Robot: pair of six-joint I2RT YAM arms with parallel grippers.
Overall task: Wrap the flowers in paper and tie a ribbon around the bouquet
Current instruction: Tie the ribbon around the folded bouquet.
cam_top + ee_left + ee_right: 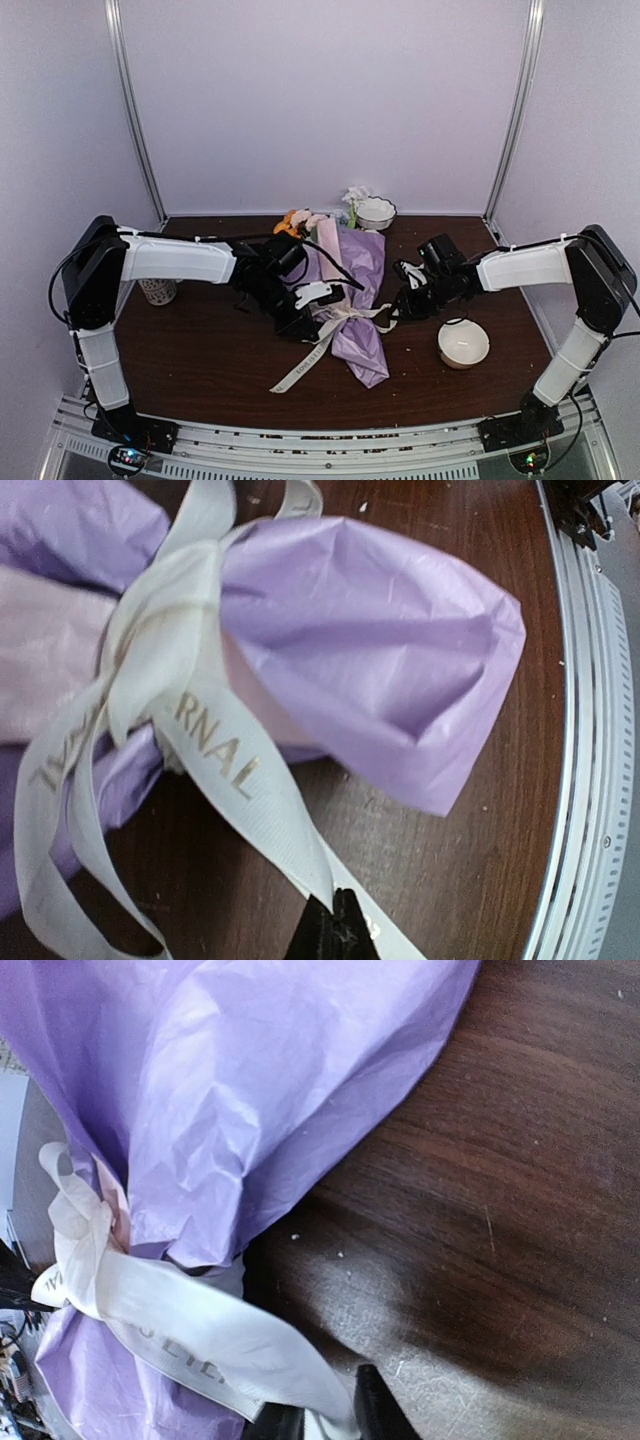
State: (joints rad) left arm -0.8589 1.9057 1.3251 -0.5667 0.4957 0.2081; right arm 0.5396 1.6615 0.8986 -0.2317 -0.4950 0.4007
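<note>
Dark tabletop (200,350) beneath, the limp, slippery ribbon (215,750) is clenched near its tail, bottom centre, by the left gripper (335,935); for the right gripper (320,1425), grasping or released cannot be told

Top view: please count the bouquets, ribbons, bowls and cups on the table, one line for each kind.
bouquet: 1
ribbon: 1
bowls: 2, the far bowl and the near bowl
cup: 1
total: 5
</note>
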